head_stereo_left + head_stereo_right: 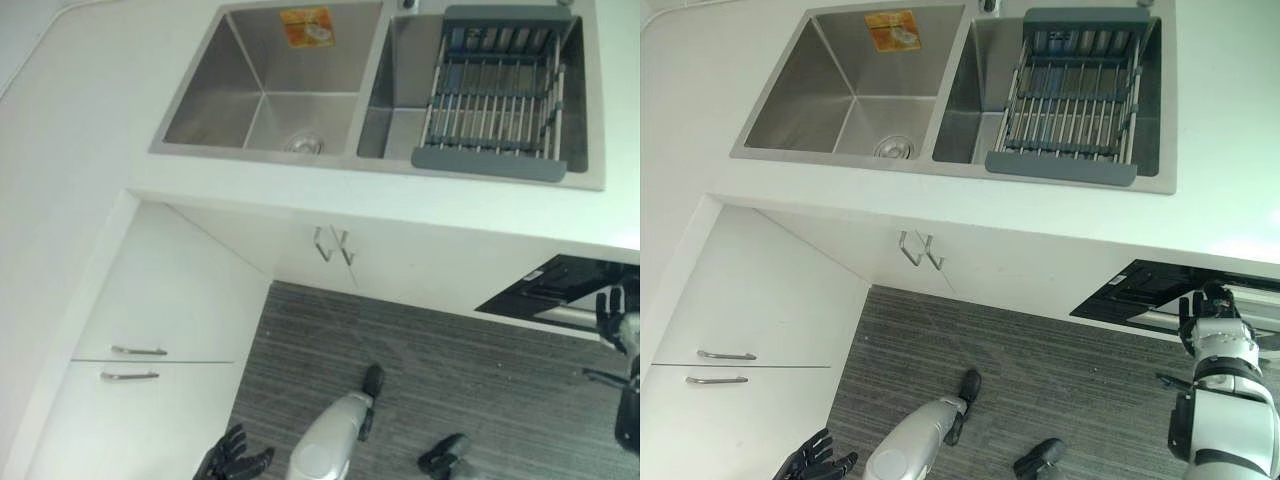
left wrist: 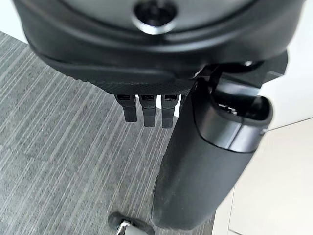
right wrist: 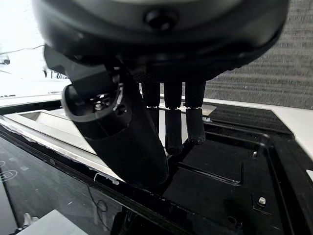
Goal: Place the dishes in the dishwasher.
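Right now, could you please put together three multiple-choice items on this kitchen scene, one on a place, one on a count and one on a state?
1. Where does the grey drying rack sit?
A. Across the right basin of the sink
B. On the floor
C. Inside the left basin

2. How many handles show on the white cabinet fronts at the lower left?
A. None
B. Two
C. Five

3. How are the right hand's fingers over the open dishwasher door?
A. Curled round a plate
B. Straight, holding nothing
C. Pinching a cloth

Answers: 1 A, the rack spans the right basin while the left one lies bare. 2 B, two metal bars lie one above the other. 3 B, the right wrist view shows straight fingers above the dark door with nothing between them. The left hand hangs low by the floor, fingers relaxed.
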Controlling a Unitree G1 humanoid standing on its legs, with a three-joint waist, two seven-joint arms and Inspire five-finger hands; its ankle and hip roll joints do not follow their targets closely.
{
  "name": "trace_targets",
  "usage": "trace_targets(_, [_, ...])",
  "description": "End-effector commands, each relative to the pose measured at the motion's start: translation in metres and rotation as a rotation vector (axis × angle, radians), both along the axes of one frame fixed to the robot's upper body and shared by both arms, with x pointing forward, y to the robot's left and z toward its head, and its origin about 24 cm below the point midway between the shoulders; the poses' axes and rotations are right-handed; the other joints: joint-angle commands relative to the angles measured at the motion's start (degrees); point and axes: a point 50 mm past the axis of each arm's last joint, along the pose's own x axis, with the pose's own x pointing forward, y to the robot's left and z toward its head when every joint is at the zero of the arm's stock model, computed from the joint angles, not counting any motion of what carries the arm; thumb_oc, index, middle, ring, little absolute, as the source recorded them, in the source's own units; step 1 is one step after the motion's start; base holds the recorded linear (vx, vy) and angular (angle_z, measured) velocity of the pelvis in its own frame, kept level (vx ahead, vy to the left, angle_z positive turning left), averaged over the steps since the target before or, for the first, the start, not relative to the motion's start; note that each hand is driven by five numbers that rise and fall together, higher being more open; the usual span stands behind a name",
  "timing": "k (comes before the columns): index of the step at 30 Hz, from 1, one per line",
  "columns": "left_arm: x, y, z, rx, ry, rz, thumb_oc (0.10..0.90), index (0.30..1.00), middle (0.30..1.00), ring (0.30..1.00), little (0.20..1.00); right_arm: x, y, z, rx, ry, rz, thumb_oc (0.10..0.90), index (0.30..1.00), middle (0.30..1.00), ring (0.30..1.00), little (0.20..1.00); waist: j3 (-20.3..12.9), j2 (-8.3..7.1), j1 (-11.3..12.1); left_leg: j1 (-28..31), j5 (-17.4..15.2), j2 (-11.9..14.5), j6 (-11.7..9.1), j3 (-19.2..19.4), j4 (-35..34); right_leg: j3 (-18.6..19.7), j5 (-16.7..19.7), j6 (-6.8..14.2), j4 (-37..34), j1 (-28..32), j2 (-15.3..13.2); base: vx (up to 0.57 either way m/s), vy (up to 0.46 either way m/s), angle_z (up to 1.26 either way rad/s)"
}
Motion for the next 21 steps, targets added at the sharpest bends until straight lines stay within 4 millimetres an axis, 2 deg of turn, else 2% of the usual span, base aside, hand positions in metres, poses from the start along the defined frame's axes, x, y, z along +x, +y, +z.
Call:
trace_targets(1, [0.008, 0.032, 0.017, 0.080, -0.076, -0.025, 0.800, 0.900, 0.900, 0.900, 0.900, 0.060, 0.027, 0.143, -0.386, -0.523, 0.302, 0.400, 0.300, 0.300, 0.300, 0.300, -4.76, -2.22, 4.65, -0.78, -6.42, 4.33, -6.08, -1.08, 3.71, 7.30, -0.03, 4.41, -0.48, 0.93, -3.29, 0.04, 0.006, -0.07])
trace_targets(5, [0.014, 0.031, 0.021, 0.082, -0.116, -0.033, 0.800, 0.900, 0.900, 0.900, 0.900, 0.061, 0.032, 0.140, -0.483, -0.470, 0.357, 0.400, 0.300, 0.300, 0.300, 0.300, -4.90, -3.25, 4.39, -0.36, -6.60, 4.53, -5.87, -1.08, 3.71, 7.92, 0.39, 4.54, -0.48, 0.91, -2.99, 0.03, -0.009, -0.06])
trace_targets(7, [0.019, 0.033, 0.024, 0.092, -0.148, -0.029, 0.800, 0.900, 0.900, 0.900, 0.900, 0.064, 0.039, 0.131, -0.544, -0.438, 0.423, 0.400, 0.300, 0.300, 0.300, 0.300, -4.95, -4.19, 3.79, 0.00, -6.78, 4.89, -5.76, -1.05, 3.71, 8.43, 0.44, 4.50, -0.48, 0.77, -2.38, 0.01, -0.045, -0.05])
trace_targets(8, [0.020, 0.034, 0.026, 0.103, -0.160, -0.029, 0.800, 0.900, 0.900, 0.900, 0.900, 0.065, 0.044, 0.126, -0.574, -0.433, 0.471, 0.525, 0.488, 0.488, 0.488, 0.488, -5.00, -4.64, 3.55, 0.20, -6.88, 5.11, -5.76, -0.95, 3.71, 8.70, 0.47, 4.41, -0.48, 0.70, -2.08, 0.00, -0.077, -0.14])
trace_targets(9, [0.022, 0.035, 0.028, 0.119, -0.174, -0.037, 0.800, 0.900, 0.900, 0.900, 0.900, 0.067, 0.050, 0.118, -0.606, -0.402, 0.515, 0.800, 0.900, 0.900, 0.900, 0.900, -5.05, -5.19, 3.19, 0.45, -6.97, 5.47, -5.76, -0.72, 3.71, 8.94, 0.55, 4.38, -0.48, 0.73, -1.81, -0.01, -0.109, -0.18])
trace_targets(10, [0.028, 0.037, 0.032, 0.150, -0.198, -0.040, 0.800, 0.900, 0.900, 0.900, 0.900, 0.069, 0.062, 0.102, -0.651, -0.364, 0.586, 0.800, 0.900, 0.900, 0.900, 0.900, -5.13, -6.22, 2.33, 0.90, -7.11, 6.06, -5.73, -0.33, 3.71, 9.55, 0.60, 4.32, -0.48, 0.64, -1.13, -0.01, -0.092, -0.30])
trace_targets(11, [0.028, 0.037, 0.033, 0.156, -0.200, -0.039, 0.800, 0.900, 0.900, 0.900, 0.900, 0.069, 0.065, 0.099, -0.653, -0.366, 0.598, 0.800, 0.900, 0.900, 0.900, 0.900, -5.20, -6.44, 2.18, 1.01, -7.15, 6.20, -5.74, -0.22, 3.71, 9.70, 0.59, 4.29, -0.48, 0.61, -1.00, -0.14, -0.078, -0.38])
trace_targets(12, [0.036, 0.040, 0.037, 0.180, -0.225, -0.037, 0.800, 0.900, 0.900, 0.900, 0.900, 0.070, 0.082, 0.082, -0.664, -0.401, 0.684, 0.800, 0.900, 0.900, 0.900, 0.900, -5.33, -7.32, 0.88, 0.88, -5.86, 7.02, -5.28, 0.65, 3.71, 9.52, 1.98, 3.36, -0.48, -0.18, -0.39, -0.15, -0.057, -0.61])
trace_targets(13, [0.039, 0.041, 0.039, 0.187, -0.234, -0.033, 0.800, 0.900, 0.900, 0.900, 0.900, 0.069, 0.091, 0.072, -0.673, -0.405, 0.722, 0.800, 0.900, 0.900, 0.900, 0.900, -5.54, -7.88, 0.17, 1.18, -6.01, 7.41, -5.27, 0.98, 3.71, 10.02, 1.94, 3.31, -0.48, -0.26, 0.04, -0.16, -0.077, -0.47])
trace_targets(15, [0.042, 0.041, 0.041, 0.194, -0.244, -0.027, 0.800, 0.900, 0.900, 0.900, 0.900, 0.068, 0.103, 0.059, -0.697, -0.396, 0.768, 0.800, 0.900, 0.900, 0.900, 0.900, -5.84, -8.53, -0.75, 1.66, -6.23, 7.91, -5.27, 1.49, 3.71, 10.75, 1.80, 3.28, -0.48, -0.30, 0.61, -0.06, -0.086, -0.50])
trace_targets(16, [0.050, 0.042, 0.043, 0.191, -0.254, 0.006, 0.800, 0.900, 0.900, 0.900, 0.900, 0.062, 0.123, 0.037, -0.770, -0.334, 0.830, 0.800, 0.900, 0.900, 0.900, 0.900, -6.29, -9.44, -2.71, 2.73, -6.75, 8.88, -5.21, 2.44, 3.71, 12.00, 1.73, 3.14, -0.48, -0.46, 1.51, -0.11, -0.103, -0.54])
trace_targets(17, [0.052, 0.044, 0.042, 0.182, -0.256, 0.058, 0.800, 0.900, 0.900, 0.900, 0.900, 0.057, 0.132, 0.025, -0.889, -0.247, 0.886, 0.800, 0.900, 0.900, 0.900, 0.900, -6.64, -10.02, -4.05, 3.43, -7.03, 9.54, -5.18, 3.22, 3.71, 12.96, 1.57, 3.09, -0.48, -0.51, 2.02, -0.13, -0.111, -0.37])
trace_targets(19, [0.055, 0.043, 0.042, 0.167, -0.263, 0.086, 0.800, 0.900, 0.900, 0.900, 0.900, 0.053, 0.140, 0.015, -0.927, -0.201, 0.927, 0.800, 0.900, 0.900, 0.900, 0.900, -6.91, -10.35, -4.97, 4.15, -7.26, 10.20, -5.24, 3.88, 3.71, 13.56, 1.41, 3.06, -0.48, -0.46, 2.33, -0.07, -0.048, -0.43])
trace_targets(20, [0.059, 0.040, 0.042, 0.151, -0.264, 0.097, 0.800, 0.900, 0.900, 0.900, 0.900, 0.046, 0.144, 0.002, -0.930, -0.172, 0.961, 0.800, 0.900, 0.900, 0.900, 0.900, -7.26, -10.70, -6.18, 5.13, -7.61, 10.98, -5.27, 4.69, 3.71, 14.20, 1.00, 2.97, -0.48, -0.21, 2.75, -0.08, -0.064, -0.62])
trace_targets(21, [0.059, 0.034, 0.038, 0.132, -0.248, 0.104, 0.800, 0.900, 0.900, 0.900, 0.900, 0.029, 0.144, -0.024, -0.888, -0.144, 1.001, 0.800, 0.900, 0.900, 0.900, 0.900, -8.15, -11.07, -7.75, 6.48, -7.90, 12.01, -5.41, 6.01, 3.71, 15.03, 0.46, 2.91, -0.48, 0.32, 3.26, -0.08, -0.068, -0.50])
